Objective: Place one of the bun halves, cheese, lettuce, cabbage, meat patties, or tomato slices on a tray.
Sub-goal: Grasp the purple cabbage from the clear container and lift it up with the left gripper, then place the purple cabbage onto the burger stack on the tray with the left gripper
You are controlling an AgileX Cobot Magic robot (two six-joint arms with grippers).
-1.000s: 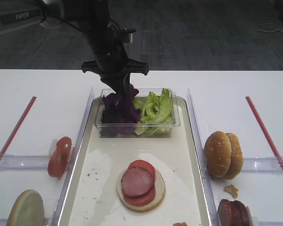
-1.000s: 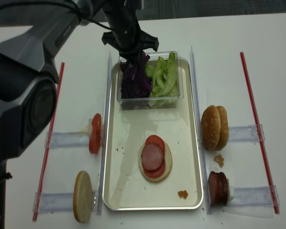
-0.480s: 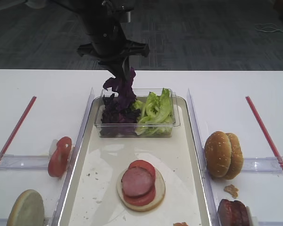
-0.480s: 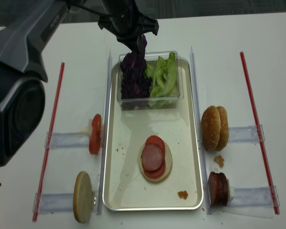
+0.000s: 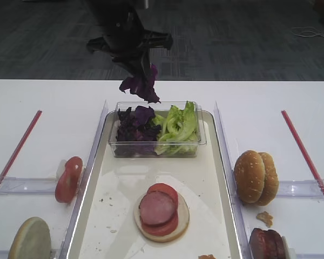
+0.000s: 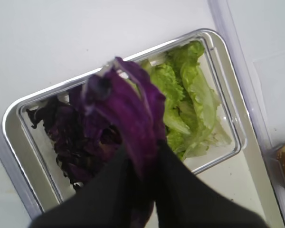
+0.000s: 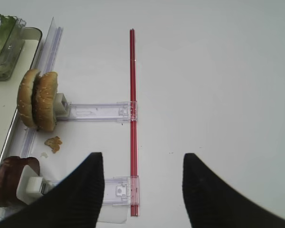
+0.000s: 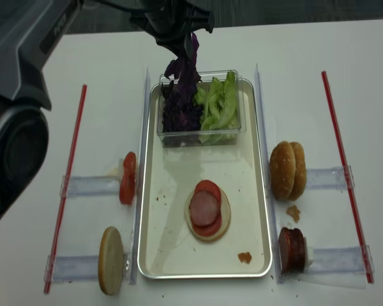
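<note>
The white counter [image 5: 43, 97] carries everything; on it the long cream tray [image 5: 119, 216] runs from near to far down the middle, and at its far end sits a clear plastic box [image 5: 156, 147] holding dark purple cabbage on the left and frilly lettuce [image 5: 178, 127] on the right. Near the tray's near end lies a bun base [image 5: 161, 211] stacked with a tomato slice and a meat patty [image 5: 157, 208]; upright bun halves [image 5: 255, 177] stand in a holder to the right of the tray, with tomato slices [image 5: 68, 179] in a holder to the left.

The left end effector [image 5: 136, 60] hangs above the far left of the box, its fingers pressed together on a clump of cabbage [image 5: 140, 86]; the clump dangles from the fingertips, clear of the pile in the box below. The right end effector [image 7: 142, 190] hovers over bare counter to the right of the bun holder, spread and holding nothing.

By my judgement the cabbage is very light, limp and loose; shreds could slip free or snag on the pile, so a pinch across the thick of the bunch suits it best, and here the hold looks to sit at the clump's upper end, leaving most of it hanging unsupported.
</note>
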